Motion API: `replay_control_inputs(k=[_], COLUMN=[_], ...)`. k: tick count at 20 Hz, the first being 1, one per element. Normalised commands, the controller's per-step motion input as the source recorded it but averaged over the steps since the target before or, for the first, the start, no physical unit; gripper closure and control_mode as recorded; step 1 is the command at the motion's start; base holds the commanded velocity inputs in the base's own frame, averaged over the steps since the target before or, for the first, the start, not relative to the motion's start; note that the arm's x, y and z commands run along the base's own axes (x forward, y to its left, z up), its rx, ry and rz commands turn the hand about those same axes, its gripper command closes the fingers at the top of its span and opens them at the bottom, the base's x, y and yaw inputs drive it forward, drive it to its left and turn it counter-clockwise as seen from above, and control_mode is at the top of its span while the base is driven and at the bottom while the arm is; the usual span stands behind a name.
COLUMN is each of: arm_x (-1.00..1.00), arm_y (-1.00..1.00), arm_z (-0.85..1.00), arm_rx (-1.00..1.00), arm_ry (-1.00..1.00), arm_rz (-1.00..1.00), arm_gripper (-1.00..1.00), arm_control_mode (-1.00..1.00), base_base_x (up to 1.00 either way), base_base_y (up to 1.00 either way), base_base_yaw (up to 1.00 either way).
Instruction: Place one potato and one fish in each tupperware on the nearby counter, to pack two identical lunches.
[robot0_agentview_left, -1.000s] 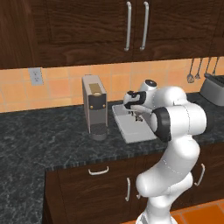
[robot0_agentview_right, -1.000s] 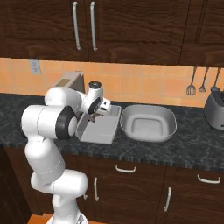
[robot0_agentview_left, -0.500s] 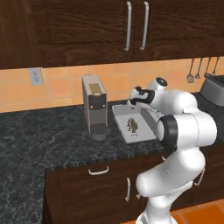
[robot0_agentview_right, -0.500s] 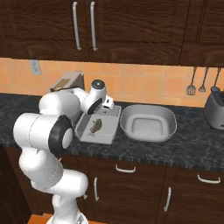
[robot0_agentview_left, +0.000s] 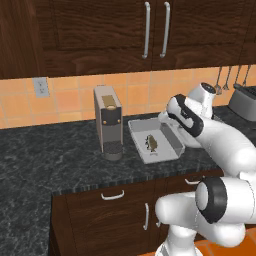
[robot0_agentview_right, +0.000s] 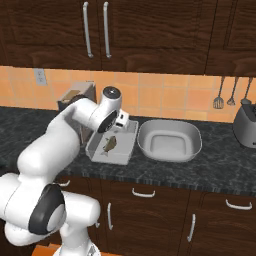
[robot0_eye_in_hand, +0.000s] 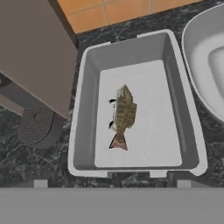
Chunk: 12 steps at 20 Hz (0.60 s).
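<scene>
Gripper (robot0_agentview_right: 121, 121) is wide open with nothing in it, hanging right above the square box (robot0_eye_in_hand: 86, 109). Fish (robot0_eye_in_hand: 123, 115) lies flat inside, directly below; round dish (robot0_eye_in_hand: 199, 57) just beside.

Tupperware: two are counted, a deep square-cornered box (robot0_eye_in_hand: 83, 131) and a wider rounded dish (robot0_agentview_right: 192, 145).
Fish: one (robot0_eye_in_hand: 123, 114) is seen, lying in the box.
Coffee machine: one (robot0_agentview_left: 108, 120) is counted.
Toaster: one (robot0_agentview_right: 247, 125) is seen at the picture's edge.
Hanging utensils: four (robot0_agentview_right: 218, 102) are made out on the wall, though they are small and the count may be off.
Wall outlet: one (robot0_agentview_left: 41, 87) is counted.
Upper cabinet handles: two (robot0_agentview_left: 147, 30) are counted.
</scene>
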Motion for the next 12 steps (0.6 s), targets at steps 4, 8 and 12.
replay_control_inputs(k=[4, 8, 12], arm_x=[-1.00, -1.00, -1.00], arm_y=[0.00, 0.00, 0.00], arm_z=[0.67, 0.32, 0.17], arm_rx=[0.00, -0.05, -0.02], arm_ry=[0.15, 0.07, 0.00], arm_rz=[0.00, -0.05, -0.03], arm_gripper=[-1.00, -1.00, -1.00], arm_control_mode=[-1.00, -1.00, -1.00], base_base_x=[0.00, 0.00, 0.00], base_base_y=[0.00, 0.00, 0.00], base_base_yaw=[0.00, 0.00, 0.00])
